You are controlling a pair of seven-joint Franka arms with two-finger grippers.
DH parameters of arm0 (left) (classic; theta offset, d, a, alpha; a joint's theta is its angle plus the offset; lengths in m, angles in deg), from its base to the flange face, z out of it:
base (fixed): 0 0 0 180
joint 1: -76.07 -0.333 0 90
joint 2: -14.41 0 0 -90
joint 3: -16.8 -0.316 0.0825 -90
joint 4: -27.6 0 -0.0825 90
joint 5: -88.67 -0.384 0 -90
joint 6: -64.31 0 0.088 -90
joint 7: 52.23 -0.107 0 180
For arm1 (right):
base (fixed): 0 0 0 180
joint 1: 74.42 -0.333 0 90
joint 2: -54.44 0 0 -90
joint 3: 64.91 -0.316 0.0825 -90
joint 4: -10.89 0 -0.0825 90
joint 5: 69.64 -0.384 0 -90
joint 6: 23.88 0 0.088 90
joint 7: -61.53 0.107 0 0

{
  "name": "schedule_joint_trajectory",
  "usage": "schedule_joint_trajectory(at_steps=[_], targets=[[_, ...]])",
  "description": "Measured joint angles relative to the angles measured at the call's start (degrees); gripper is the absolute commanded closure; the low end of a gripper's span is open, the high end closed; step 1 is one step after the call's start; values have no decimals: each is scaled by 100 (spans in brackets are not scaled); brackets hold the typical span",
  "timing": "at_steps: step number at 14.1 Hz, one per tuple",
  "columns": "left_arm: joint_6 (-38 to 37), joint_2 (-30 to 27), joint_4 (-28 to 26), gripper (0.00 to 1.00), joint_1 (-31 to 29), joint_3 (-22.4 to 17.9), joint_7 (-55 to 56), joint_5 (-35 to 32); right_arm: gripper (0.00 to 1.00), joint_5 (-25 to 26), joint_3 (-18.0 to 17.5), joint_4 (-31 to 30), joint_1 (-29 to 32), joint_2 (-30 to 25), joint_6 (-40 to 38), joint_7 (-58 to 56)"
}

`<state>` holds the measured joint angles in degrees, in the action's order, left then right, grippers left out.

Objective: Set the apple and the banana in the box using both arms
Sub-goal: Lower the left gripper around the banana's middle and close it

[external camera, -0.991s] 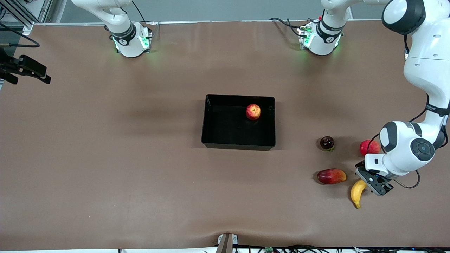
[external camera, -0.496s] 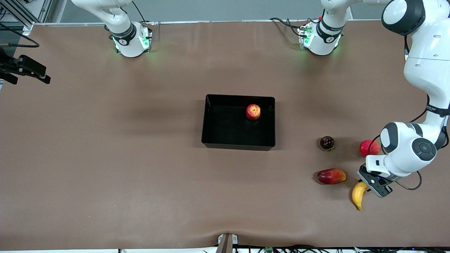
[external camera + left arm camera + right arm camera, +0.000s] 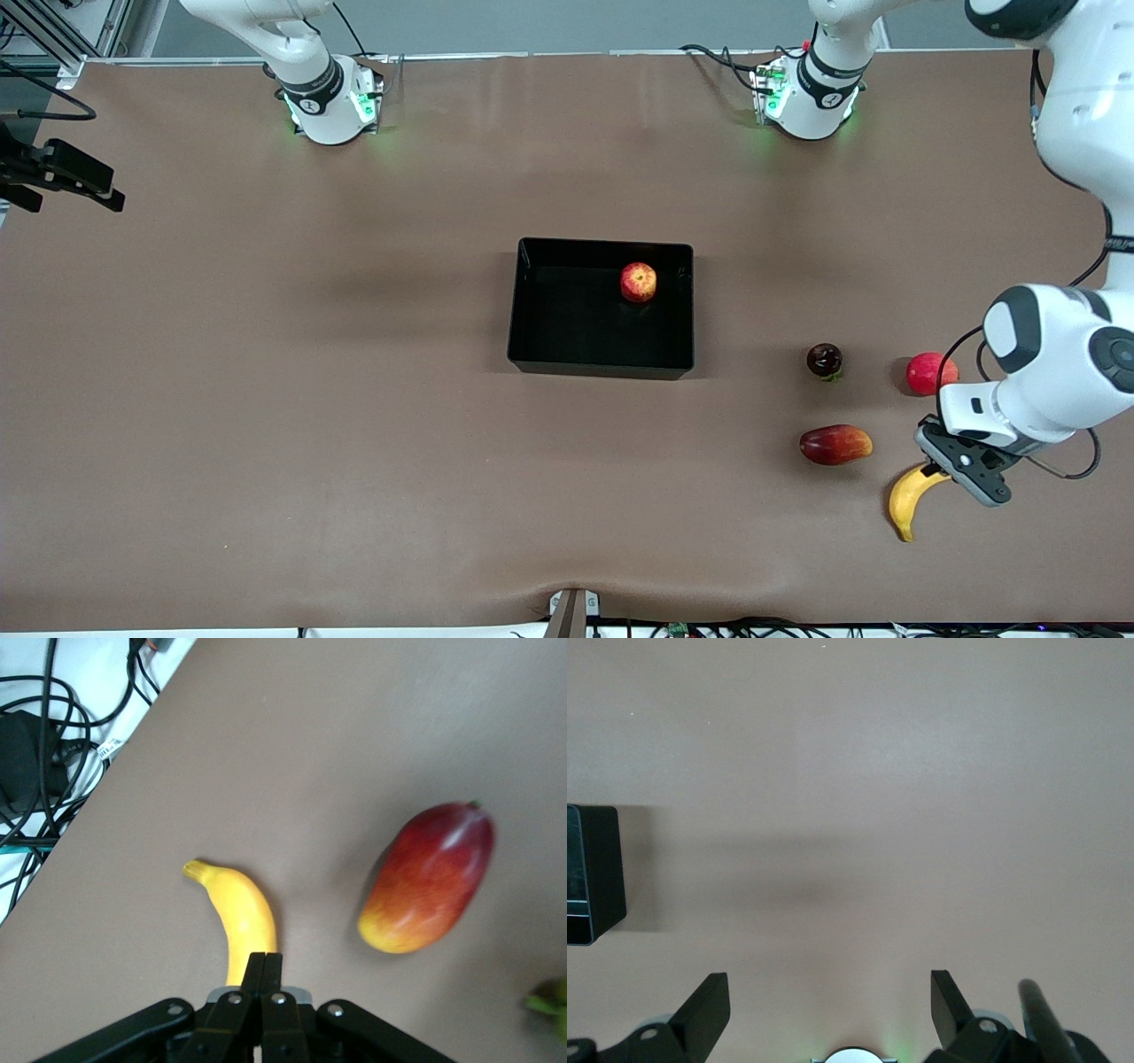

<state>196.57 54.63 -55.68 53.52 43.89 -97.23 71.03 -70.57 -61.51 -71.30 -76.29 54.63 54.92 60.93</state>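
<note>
While the right gripper (image 3: 828,992) waits with fingers spread wide, the left arm crooks low by the table's camera-side edge. The left gripper (image 3: 941,471) is pinched together, empty, above the curved yellow banana (image 3: 905,507). The streaky red apple (image 3: 638,282) sits in the shallow glossy black plastic box (image 3: 532,354).

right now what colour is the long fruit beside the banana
Dark red fading to orange-yellow at one end; the elongated fruit beside the banana shows best in the left wrist view.

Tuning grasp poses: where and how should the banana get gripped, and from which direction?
Best gripped from above, across the banana's narrow width near mid-body, since it lies flat and curved on the table. The left gripper is shut above it, fingers meeting, with nothing between them.
</note>
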Motion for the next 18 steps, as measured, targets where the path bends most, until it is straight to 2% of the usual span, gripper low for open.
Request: schedule_joint_trajectory(at_steps=[4,7,12,15,18], targets=[[-822,-278,-15,100,53,443,1523,69,0,0,5,0,1,0,0,0],[-1104,-374,-38,100,314,554,2351,69,0,0,10,0,2,0,0,0],[-1123,-368,-127,100,238,379,1952,37,0,0,25,0,31,0,0,0],[-913,-193,-134,86,55,211,1408,-310,0,0,25,0,35,0,0,0],[-348,60,-139,64,44,-23,946,-405,0,0,25,0,35,0,0,0]])
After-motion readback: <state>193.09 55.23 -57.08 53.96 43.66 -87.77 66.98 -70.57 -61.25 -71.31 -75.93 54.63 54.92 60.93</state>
